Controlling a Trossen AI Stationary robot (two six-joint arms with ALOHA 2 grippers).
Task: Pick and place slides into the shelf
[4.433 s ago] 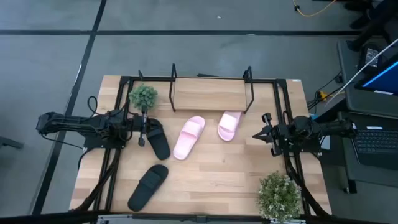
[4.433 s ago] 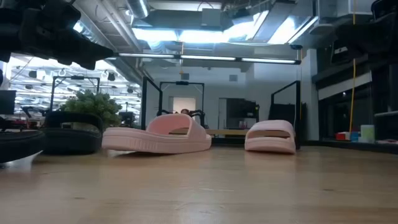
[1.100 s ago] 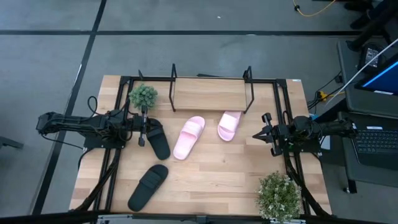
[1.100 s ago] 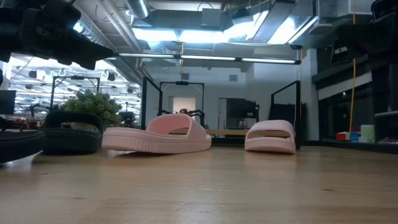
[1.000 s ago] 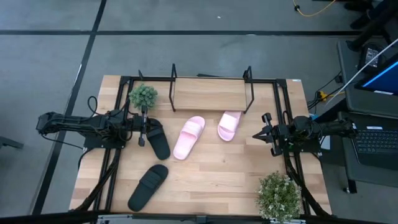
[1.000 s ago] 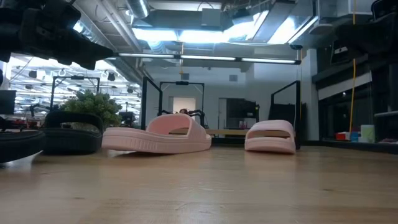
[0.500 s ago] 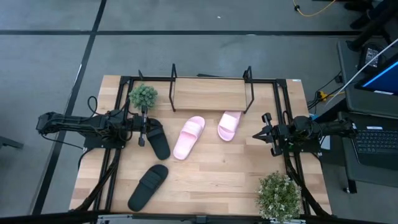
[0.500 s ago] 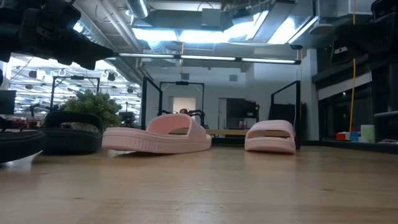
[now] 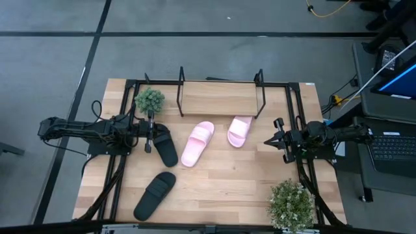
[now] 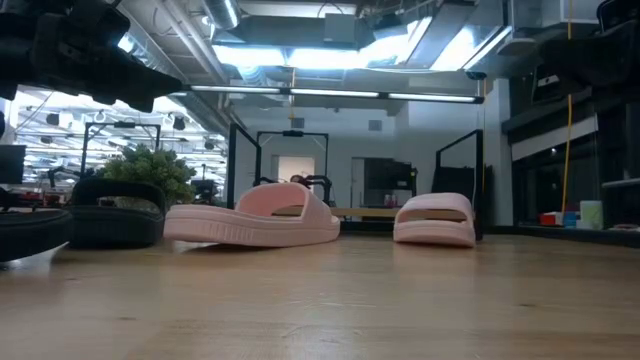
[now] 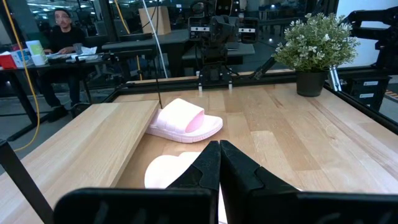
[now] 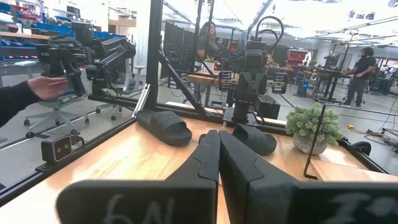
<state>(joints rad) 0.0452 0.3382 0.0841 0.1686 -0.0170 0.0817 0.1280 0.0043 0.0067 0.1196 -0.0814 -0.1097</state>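
Four slides [image 9: 197,143] lie mid-frame below the empty shelf [image 9: 221,97], probably light, squishy foam best pinched by the strap, while the left gripper [image 9: 149,136] and right gripper [image 9: 269,141] sit closed, holding nothing.

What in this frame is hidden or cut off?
- Low view: near black slide cut by the picture edge; shelf board mostly behind the pink slides.
- Left wrist view: nearer pink slide partly behind the left gripper.
- Right wrist view: shelf barely in frame.
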